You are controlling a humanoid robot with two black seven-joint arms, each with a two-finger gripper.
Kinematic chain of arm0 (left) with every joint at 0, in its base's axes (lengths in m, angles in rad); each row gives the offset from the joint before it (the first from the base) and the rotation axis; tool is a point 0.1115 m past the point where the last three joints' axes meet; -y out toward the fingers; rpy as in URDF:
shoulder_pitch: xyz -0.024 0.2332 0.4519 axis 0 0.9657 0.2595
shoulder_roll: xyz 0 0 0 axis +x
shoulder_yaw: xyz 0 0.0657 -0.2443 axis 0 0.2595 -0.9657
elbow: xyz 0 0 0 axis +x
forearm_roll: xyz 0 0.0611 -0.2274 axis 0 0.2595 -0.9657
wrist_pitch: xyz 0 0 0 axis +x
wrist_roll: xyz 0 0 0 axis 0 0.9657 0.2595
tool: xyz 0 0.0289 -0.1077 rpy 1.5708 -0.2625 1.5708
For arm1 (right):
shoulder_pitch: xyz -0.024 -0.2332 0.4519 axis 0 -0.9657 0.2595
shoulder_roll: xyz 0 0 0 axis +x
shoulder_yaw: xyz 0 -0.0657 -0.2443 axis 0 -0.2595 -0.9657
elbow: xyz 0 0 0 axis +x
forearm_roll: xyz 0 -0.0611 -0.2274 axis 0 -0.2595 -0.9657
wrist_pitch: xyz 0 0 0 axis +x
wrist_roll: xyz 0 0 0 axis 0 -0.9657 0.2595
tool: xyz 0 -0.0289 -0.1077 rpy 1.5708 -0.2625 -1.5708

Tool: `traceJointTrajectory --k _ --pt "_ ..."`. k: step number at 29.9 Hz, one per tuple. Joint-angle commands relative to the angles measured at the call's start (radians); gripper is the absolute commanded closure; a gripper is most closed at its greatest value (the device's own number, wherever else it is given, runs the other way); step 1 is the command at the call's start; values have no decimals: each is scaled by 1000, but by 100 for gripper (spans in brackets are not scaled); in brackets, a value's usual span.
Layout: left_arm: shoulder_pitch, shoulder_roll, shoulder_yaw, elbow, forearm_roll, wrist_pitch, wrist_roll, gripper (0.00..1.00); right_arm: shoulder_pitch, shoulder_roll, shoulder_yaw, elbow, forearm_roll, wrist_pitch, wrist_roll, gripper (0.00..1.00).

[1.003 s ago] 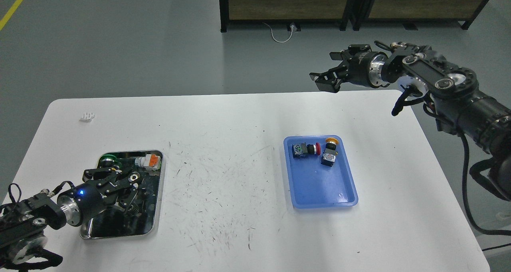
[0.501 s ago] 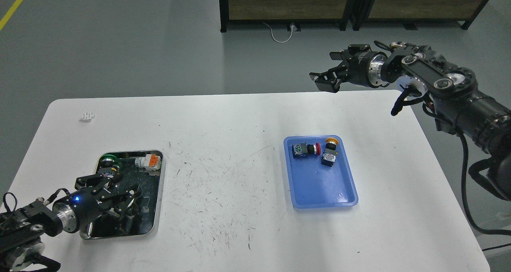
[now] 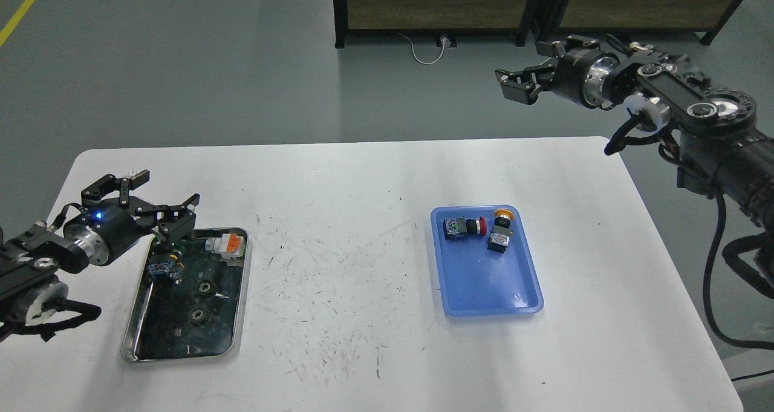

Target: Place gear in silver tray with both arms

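The silver tray [image 3: 136, 346] lies at the table's front left. On its dark bottom lie two small black gears, one [image 3: 205, 288] nearer the middle and one [image 3: 196, 315] closer to me, plus an orange-and-white part [image 3: 227, 244] and a dark blue switch part [image 3: 162, 270]. My left gripper [image 3: 163, 203] is open and empty, raised above the tray's far left corner. My right gripper [image 3: 525, 80] is open and empty, held high beyond the table's far right edge.
A blue plastic tray [image 3: 484, 291] sits right of centre with two push-button switches, one red-capped [image 3: 462, 227] and one yellow-capped [image 3: 499, 230]. A small white piece [image 3: 140, 173] lies at the table's far left, by my left gripper.
My left gripper has lifted out of the silver tray and moved back and left, leaving two gears visible on the tray bottom. My right gripper has risen and moved right.
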Motion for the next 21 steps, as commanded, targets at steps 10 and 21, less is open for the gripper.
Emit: traceJointTrajectory --k 10,21 --pt "-380 -242 14 211 -163 34 117 3 -20 -110 231 -166 58 -36 40 5" --pt "-546 -386 17 501 -194 63 117 3 -18 -150 326 -166 60 -71 56 5"
